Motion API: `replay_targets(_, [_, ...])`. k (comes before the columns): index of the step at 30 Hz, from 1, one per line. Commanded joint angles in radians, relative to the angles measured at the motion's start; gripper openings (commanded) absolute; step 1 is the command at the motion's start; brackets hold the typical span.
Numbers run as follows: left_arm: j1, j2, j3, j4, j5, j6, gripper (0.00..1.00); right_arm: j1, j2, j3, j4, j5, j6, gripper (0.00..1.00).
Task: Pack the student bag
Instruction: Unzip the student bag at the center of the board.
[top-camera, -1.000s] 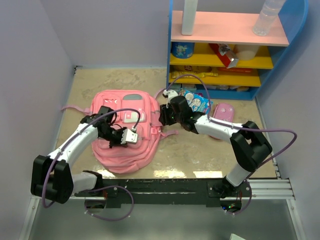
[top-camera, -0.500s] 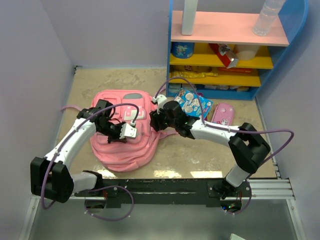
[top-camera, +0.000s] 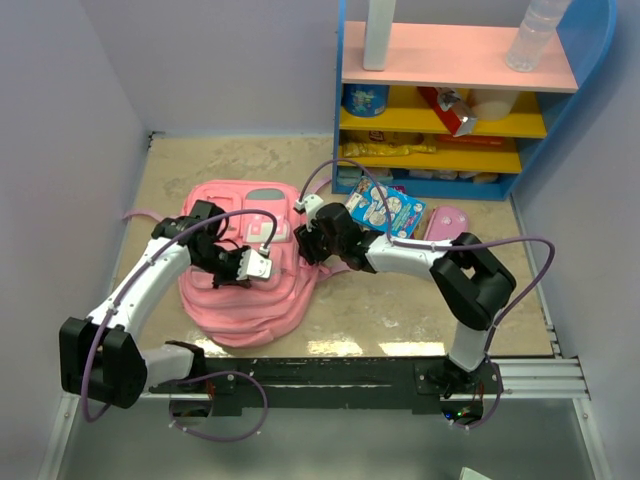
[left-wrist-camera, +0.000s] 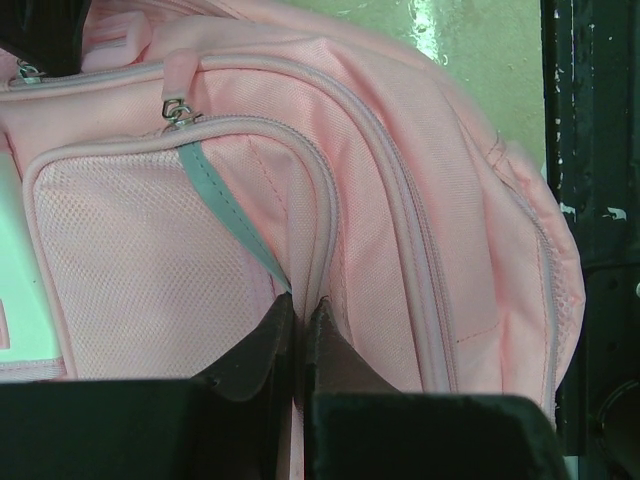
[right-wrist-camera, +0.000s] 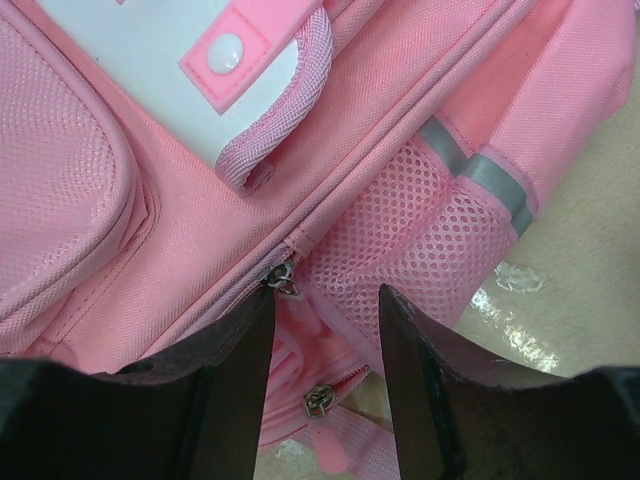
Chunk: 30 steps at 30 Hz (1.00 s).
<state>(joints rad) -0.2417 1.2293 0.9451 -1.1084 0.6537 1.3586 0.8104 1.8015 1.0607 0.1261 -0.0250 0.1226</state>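
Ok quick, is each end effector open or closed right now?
Left end effector: closed, pinching the large soft pink fabric backpack.
Right end effector: open, holding nothing.

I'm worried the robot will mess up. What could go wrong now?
The left hand pinches only a thin fold of the bag, so the fabric might slip free. The right hand is open by a tiny zipper pull and may miss it and grab the mesh pocket instead.

backpack (top-camera: 240, 305): 1 | robot arms: 2, left arm (top-camera: 140, 287), right arm (top-camera: 402, 255) | shelf unit (top-camera: 450, 55): 1 | pencil case (top-camera: 450, 221): 1 | plastic bottle (top-camera: 531, 35): 1 | blue packet (top-camera: 386, 208): 1
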Motion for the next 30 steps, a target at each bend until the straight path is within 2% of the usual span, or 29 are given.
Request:
replay_targets(1, [0.012,-0.039,0.043,-0.028,0.058,0.037,0.0,-0.001,0.018,0.047,0.021,-0.007,-0.012,0.49])
replay_targets(10, [0.016,-0.041,0.058,-0.013,0.066,0.036,0.0,0.001,0.012,0.018,0.076,-0.145,-0.026,0.4])
replay_targets(18, [0.016,-0.022,0.075,-0.001,0.081,0.027,0.0,0.012,0.032,0.012,0.115,-0.185,-0.021,0.42])
replay_targets(21, [0.015,-0.024,0.081,-0.001,0.08,0.025,0.0,0.012,0.05,0.015,0.11,-0.181,-0.009,0.36])
replay_targets(22, [0.016,-0.025,0.083,0.001,0.08,0.022,0.0,0.012,0.047,0.012,0.11,-0.173,-0.008,0.28])
replay_targets(27, [0.016,-0.033,0.083,0.024,0.077,0.002,0.0,0.012,-0.005,-0.013,0.089,-0.135,-0.012,0.07])
replay_targets(28, [0.016,-0.033,0.083,0.03,0.078,-0.007,0.0,0.012,-0.014,-0.013,0.084,-0.13,-0.012,0.0])
replay_targets(30, [0.016,-0.031,0.078,0.048,0.077,-0.018,0.0,0.01,-0.047,-0.007,0.07,-0.119,-0.008,0.0])
